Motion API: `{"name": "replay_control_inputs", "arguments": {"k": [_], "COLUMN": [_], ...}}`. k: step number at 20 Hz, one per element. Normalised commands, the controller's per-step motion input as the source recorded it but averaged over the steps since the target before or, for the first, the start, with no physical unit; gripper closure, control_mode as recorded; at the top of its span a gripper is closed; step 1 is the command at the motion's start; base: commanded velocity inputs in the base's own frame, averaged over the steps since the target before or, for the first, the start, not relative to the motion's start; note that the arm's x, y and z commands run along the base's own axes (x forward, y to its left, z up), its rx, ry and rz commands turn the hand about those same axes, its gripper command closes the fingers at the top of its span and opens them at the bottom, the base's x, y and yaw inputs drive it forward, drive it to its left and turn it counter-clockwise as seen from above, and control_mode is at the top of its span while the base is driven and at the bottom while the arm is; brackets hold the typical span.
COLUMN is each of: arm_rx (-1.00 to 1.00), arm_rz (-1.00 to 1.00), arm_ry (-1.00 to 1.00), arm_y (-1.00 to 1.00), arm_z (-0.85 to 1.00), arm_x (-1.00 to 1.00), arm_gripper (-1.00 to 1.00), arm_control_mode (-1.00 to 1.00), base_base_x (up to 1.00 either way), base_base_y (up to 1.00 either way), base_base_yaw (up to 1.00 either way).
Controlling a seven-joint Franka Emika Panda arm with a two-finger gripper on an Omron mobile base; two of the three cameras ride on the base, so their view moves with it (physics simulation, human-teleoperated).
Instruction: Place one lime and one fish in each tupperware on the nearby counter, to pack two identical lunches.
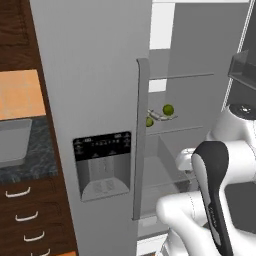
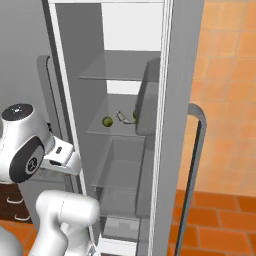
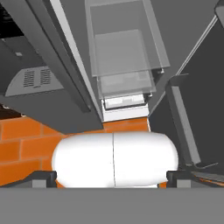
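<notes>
Fingers [image 3: 43, 176] spread wide and empty, well short of the fridge shelf's 2 limes [image 1: 168, 109] and fish [image 1: 156, 115]; limes look firm, rolling, best pinched across their middle.

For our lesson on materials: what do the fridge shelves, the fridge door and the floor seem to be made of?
Fridge shelves: clear glass or plastic, since the back wall shows through them. Fridge door: smooth matte grey, probably painted metal. Floor: orange tiles, likely terracotta, with visible grout lines.
</notes>
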Motion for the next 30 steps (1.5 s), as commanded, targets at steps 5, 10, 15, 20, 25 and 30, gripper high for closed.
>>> {"name": "replay_control_inputs", "arguments": {"k": [5, 10, 15, 20, 25, 30], "arm_rx": [0.00, 0.00, 0.00, 0.00, 0.00, -0.01], "arm_rz": [0.00, 0.00, 0.00, 0.00, 0.00, 0.05], "arm_ry": [0.00, 0.00, 0.00, 0.00, 0.00, -0.04], "arm_y": [0.00, 0.00, 0.00, 0.00, 0.00, 0.01], "arm_z": [0.00, 0.00, 0.00, 0.00, 0.00, 0.00], "arm_x": [0.00, 0.00, 0.00, 0.00, 0.00, 0.23], "arm_gripper": [-1.00, -1.00, -1.00, -1.00, -1.00, -1.00], "arm_control_mode": [1.00, 1.00, 1.00, 1.00, 1.00, -1.00], "base_base_x": [0.22, 0.06, 0.05, 0.00, 0.00, 0.03], "base_base_y": [-0.40, -0.46, -0.11, 0.00, 0.00, 0.00], "base_base_yaw": [0.00, 0.00, 0.00, 0.00, 0.00, 0.00]}}
